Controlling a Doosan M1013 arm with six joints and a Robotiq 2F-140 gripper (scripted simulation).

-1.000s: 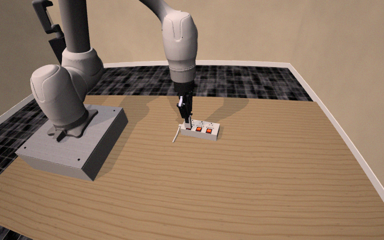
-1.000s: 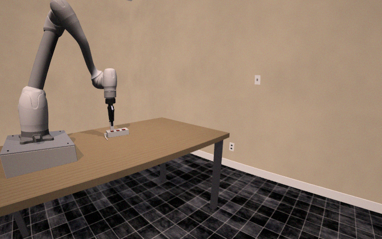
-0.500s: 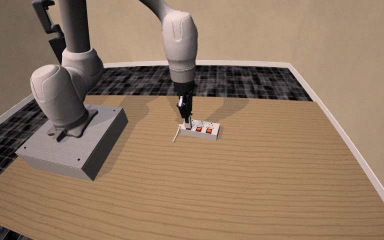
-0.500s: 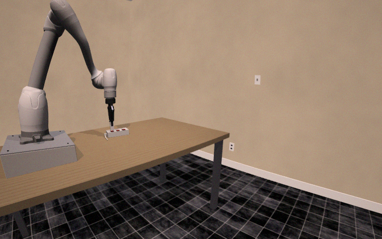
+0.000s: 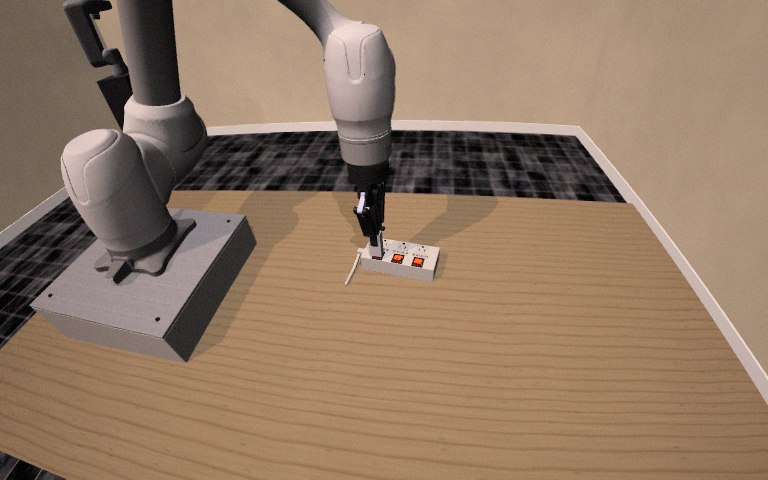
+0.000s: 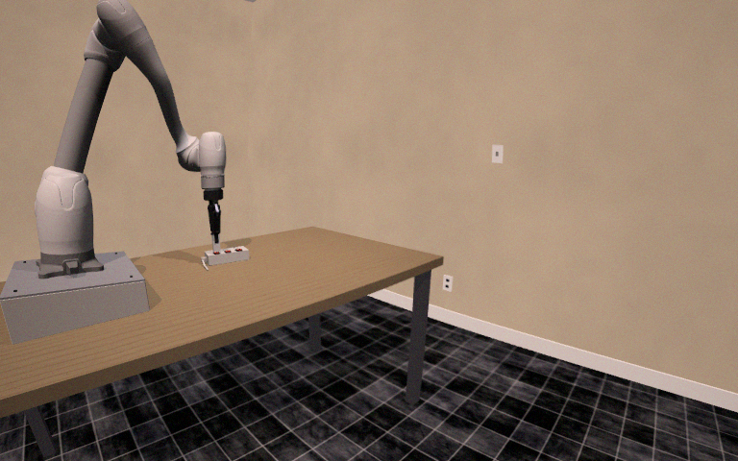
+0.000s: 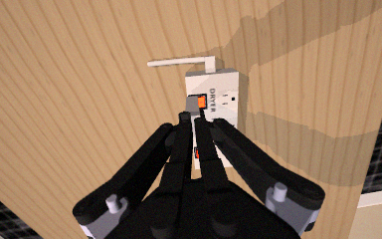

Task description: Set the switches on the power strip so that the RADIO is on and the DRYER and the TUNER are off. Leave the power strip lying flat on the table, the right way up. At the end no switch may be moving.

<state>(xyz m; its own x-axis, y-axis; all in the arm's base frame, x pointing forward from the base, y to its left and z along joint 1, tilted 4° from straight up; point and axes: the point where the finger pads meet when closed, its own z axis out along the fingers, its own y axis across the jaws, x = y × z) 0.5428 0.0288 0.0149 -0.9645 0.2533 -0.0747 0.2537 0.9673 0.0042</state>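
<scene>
A white power strip (image 5: 402,261) lies flat on the wooden table, the right way up. It has three rocker switches. In the top view the middle switch (image 5: 398,258) and the right switch (image 5: 417,261) glow orange. My gripper (image 5: 374,244) is shut with nothing between the fingers, pointing straight down, its tips on the left switch at the cable end. In the wrist view the fingertips (image 7: 193,118) touch the switch labelled DRYER (image 7: 199,103), which is orange and partly hidden by them. The other labels are hidden by my fingers. The strip also shows in the exterior view (image 6: 227,254).
A short white cable stub (image 5: 352,270) sticks out of the strip's left end. The arm's grey base block (image 5: 148,285) stands on the table to the left. The table's far edge lies behind the strip.
</scene>
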